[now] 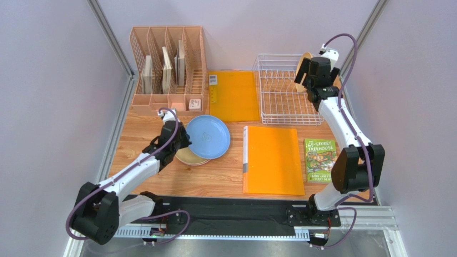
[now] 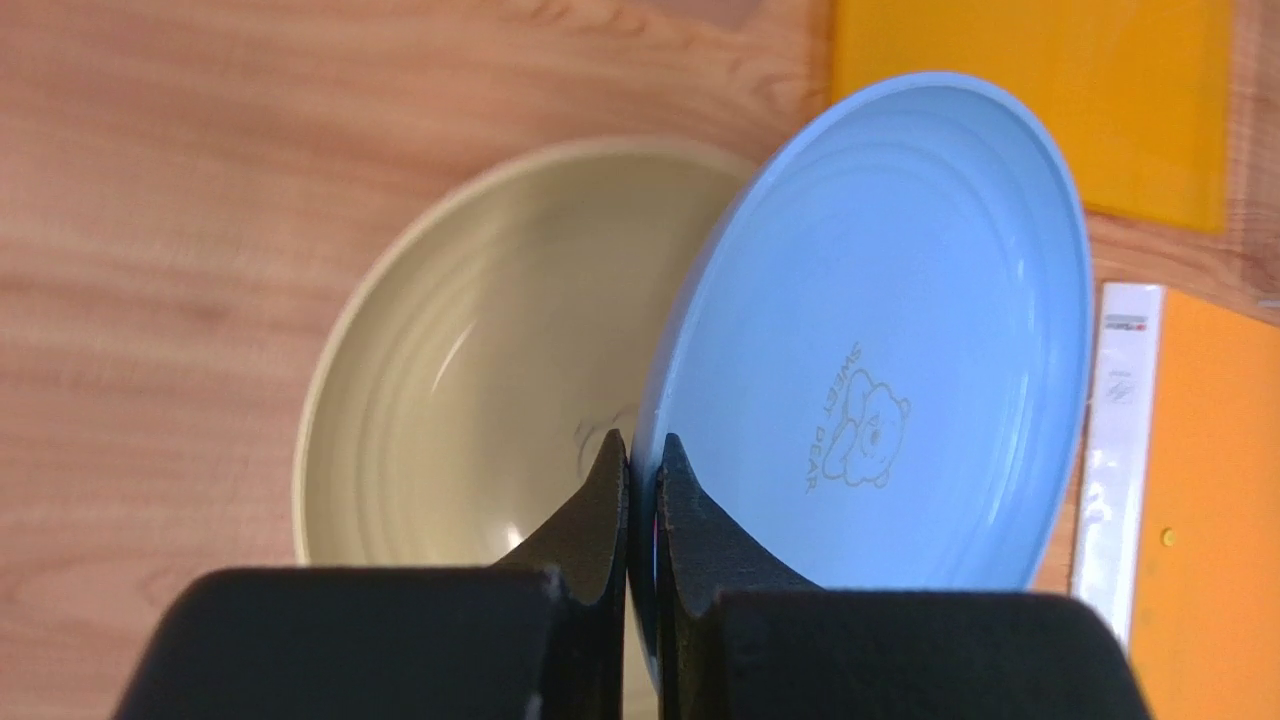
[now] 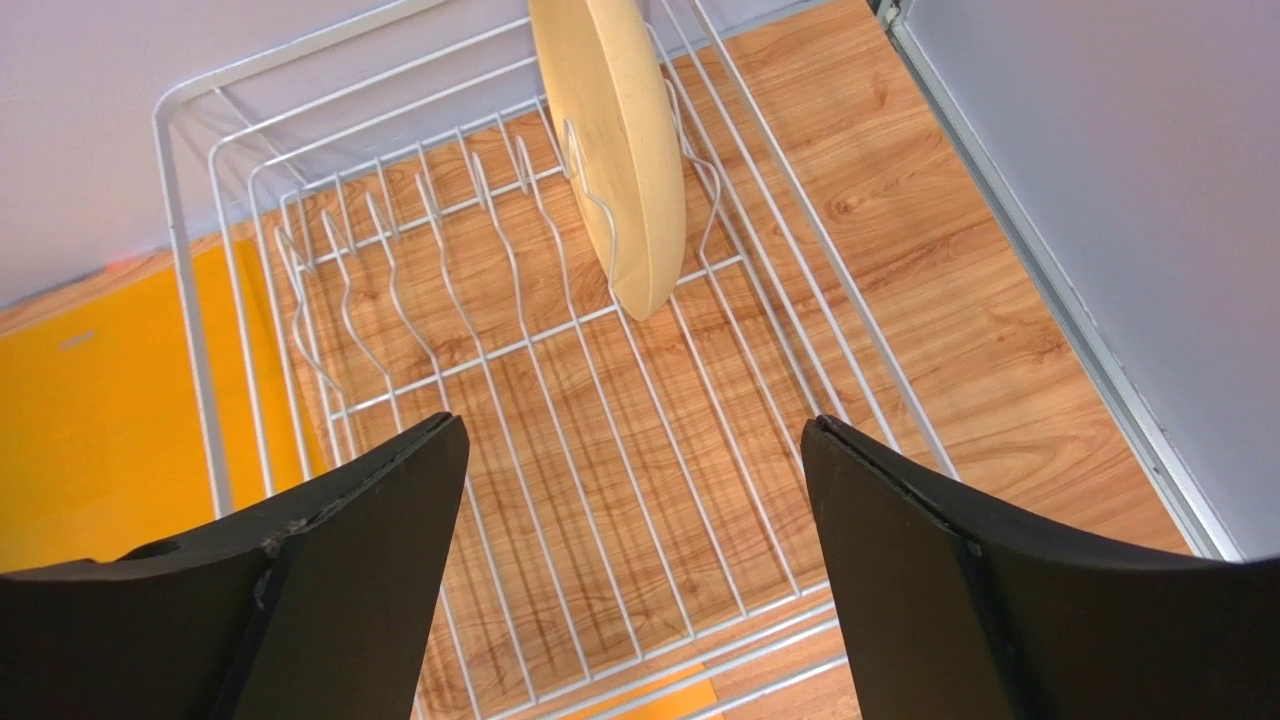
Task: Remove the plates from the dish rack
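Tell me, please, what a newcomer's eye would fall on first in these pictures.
Probably the light blue plate, pinched at its rim by the shut left tool and overlapping a beige plate at the near left of the table. Next comes the single tan plate standing on edge in the white dish rack at the far right, with the right tool open above the rack.

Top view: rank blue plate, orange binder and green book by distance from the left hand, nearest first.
1. blue plate: gripped at its rim by the left hand, left side.
2. orange binder: centre.
3. green book: far right.
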Action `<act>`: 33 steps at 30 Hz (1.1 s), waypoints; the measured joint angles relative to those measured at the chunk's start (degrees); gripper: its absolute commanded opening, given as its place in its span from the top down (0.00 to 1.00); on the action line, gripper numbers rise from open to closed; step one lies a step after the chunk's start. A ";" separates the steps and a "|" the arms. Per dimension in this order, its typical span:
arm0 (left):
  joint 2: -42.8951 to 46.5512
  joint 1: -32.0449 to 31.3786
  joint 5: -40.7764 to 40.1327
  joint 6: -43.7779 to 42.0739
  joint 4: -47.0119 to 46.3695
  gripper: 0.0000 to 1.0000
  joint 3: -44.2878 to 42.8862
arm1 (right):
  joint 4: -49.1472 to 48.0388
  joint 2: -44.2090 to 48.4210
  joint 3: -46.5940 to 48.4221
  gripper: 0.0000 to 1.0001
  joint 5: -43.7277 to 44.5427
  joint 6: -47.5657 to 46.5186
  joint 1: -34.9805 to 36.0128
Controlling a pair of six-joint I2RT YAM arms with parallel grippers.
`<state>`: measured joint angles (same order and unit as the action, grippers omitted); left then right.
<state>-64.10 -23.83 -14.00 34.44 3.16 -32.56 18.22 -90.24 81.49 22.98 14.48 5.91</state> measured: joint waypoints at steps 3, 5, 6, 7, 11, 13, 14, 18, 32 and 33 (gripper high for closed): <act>3.32 -0.04 -1.86 2.36 0.94 1.00 3.10 | 0.09 -2.49 1.40 0.12 0.42 -0.63 -0.02; 5.99 -0.09 -3.34 2.78 1.29 1.00 4.11 | 0.09 -3.37 1.70 0.12 0.33 -0.72 -0.02; 7.41 -0.07 -4.28 2.84 1.53 1.00 4.55 | 0.11 -3.67 1.75 0.12 0.20 -0.72 -0.02; 8.90 -0.07 -5.22 2.93 1.75 1.00 5.09 | 0.13 -3.98 1.81 0.12 0.04 -0.70 -0.02; 13.92 -0.07 -8.17 3.56 2.99 1.00 6.93 | 0.22 -5.01 1.81 0.12 -0.61 -0.61 -0.07; 16.57 -0.07 -10.03 4.09 4.57 1.00 7.43 | 0.42 -5.51 1.81 0.12 -1.03 -0.61 -0.07; 17.90 -0.07 -10.93 4.28 5.33 1.00 7.65 | 0.46 -5.68 1.81 0.12 -1.09 -0.61 -0.07; 21.18 -0.07 -14.19 4.96 7.98 0.98 7.78 | 0.68 -6.27 1.81 0.12 -1.36 -0.63 -0.07; 14.05 -0.07 -16.61 7.13 8.70 0.29 9.29 | 0.83 -11.10 9.64 0.12 2.95 -4.09 -0.20; 13.70 -0.07 -16.57 6.93 8.41 0.28 9.38 | 1.03 -12.04 10.93 0.11 3.21 -4.50 -0.24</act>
<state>-50.39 -23.90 -30.57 41.36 11.57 -23.18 19.25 -102.28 92.42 26.20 9.98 5.67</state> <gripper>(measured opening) 0.606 0.884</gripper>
